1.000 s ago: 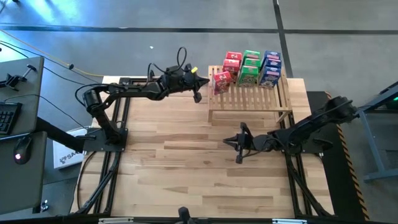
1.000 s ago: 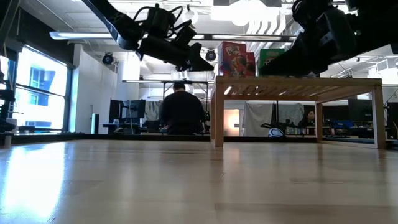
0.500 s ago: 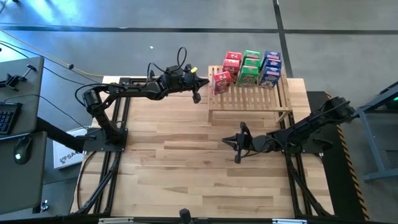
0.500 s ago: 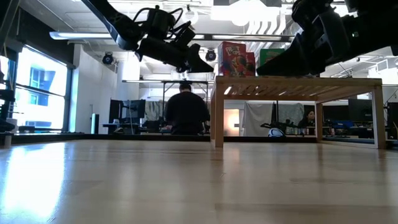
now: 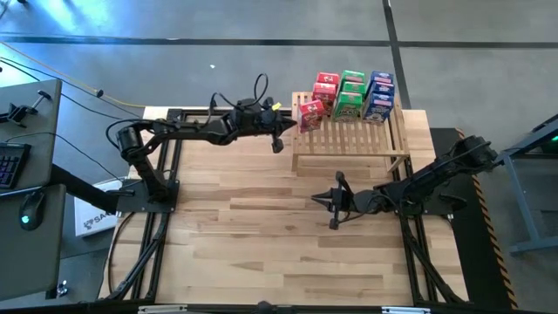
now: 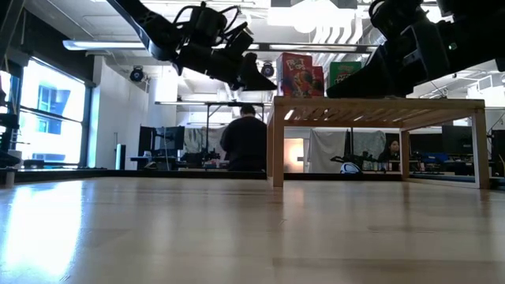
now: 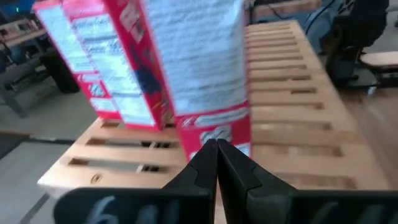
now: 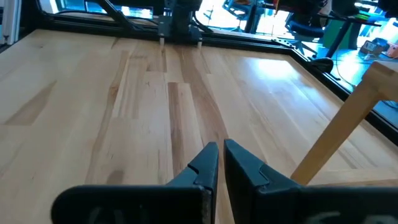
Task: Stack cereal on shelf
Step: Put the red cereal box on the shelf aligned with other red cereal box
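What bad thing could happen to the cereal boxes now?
The left pincer is shut and right up against the nearest red box, at the shelf's left edge. A nudge could tip that box over or push it off. The red boxes stand close together, so one falling might knock the others. The right pincer waits over the table, away from them, so it looks harmless.

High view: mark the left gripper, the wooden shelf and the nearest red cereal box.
left gripper (image 5: 279, 139), high view, at the shut fingertips beside the shelf's end.
wooden shelf (image 5: 353, 139), high view, on bare slats near the front.
nearest red cereal box (image 5: 310, 113), high view, on its top face.
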Controlling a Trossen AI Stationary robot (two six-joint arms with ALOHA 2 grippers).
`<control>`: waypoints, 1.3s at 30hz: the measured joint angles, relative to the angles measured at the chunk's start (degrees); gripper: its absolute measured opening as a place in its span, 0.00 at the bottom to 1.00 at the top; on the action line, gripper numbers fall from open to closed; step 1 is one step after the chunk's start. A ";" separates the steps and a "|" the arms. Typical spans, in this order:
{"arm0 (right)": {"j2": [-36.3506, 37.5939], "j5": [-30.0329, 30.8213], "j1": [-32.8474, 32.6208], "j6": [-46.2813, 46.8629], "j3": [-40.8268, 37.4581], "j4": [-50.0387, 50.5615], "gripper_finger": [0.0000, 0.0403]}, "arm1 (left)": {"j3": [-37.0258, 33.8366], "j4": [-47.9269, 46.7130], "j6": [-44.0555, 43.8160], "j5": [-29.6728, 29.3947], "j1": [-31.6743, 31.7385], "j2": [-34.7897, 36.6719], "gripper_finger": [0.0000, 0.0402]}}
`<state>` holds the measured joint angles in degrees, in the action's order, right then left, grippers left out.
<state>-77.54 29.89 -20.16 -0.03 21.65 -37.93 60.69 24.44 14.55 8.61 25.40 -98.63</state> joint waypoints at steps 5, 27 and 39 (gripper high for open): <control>0.00 -1.42 1.47 0.03 0.00 0.01 0.04 | 0.07 3.11 -1.87 -0.11 0.10 -0.49 0.00; 0.00 -3.76 4.43 2.62 0.00 1.70 0.04 | 0.17 15.90 -4.07 -0.60 1.27 -7.91 0.00; 0.00 -3.69 4.43 2.60 0.00 1.58 0.04 | 2.45 7.66 -4.00 -0.05 -0.02 -6.17 0.00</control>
<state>-77.54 26.20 -15.73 2.57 21.65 -36.35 63.13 32.11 10.56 8.56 25.38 -104.80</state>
